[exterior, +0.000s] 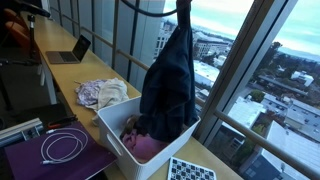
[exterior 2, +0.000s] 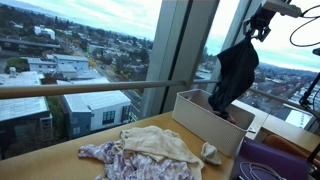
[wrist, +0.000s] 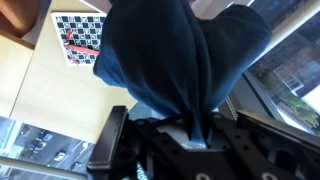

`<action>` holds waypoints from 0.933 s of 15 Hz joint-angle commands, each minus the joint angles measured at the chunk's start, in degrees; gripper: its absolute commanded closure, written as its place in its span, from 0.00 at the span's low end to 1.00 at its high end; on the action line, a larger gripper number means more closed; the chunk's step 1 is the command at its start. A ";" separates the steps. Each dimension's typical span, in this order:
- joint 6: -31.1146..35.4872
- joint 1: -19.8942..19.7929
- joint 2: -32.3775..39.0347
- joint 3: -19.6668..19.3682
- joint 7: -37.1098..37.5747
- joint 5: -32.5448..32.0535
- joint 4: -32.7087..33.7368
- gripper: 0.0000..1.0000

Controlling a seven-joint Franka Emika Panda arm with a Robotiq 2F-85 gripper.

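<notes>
Pincer (exterior: 183, 7) clamped on top of dark garment (exterior: 172, 85); garment hangs straight below it, hem reaching white bin (exterior: 112, 133).

dark garment (exterior: 172, 85) hangs from frame top, lower end dipping into white bin (exterior: 113, 140) over pink cloth (exterior: 146, 149). clothes pile (exterior: 103, 94) just beside bin, laptop (exterior: 72, 50) farther along tabletop (exterior: 68, 76).

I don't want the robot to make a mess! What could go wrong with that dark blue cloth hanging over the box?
The tool seems to pinch only a small bunch of the dark garment, so the cloth might slip out.
The garment hangs wide and loose over the white bin, with its lower end close to the rim. If it falls, part of it could flop over the side instead of landing on the pink clothes inside.
</notes>
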 commanded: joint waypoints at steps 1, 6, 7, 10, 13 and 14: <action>1.72 0.77 1.90 0.27 -0.49 0.08 -1.70 1.00; 2.71 2.54 5.14 0.44 -0.13 -0.09 -2.64 1.00; 2.77 2.85 5.66 0.38 -0.12 -0.10 -2.65 1.00; 2.33 3.62 6.86 0.24 0.00 -0.41 -2.33 0.67; 1.98 4.07 6.60 0.21 0.07 -0.33 -2.26 0.46; 2.13 4.49 6.07 0.54 0.28 -0.23 -2.79 0.39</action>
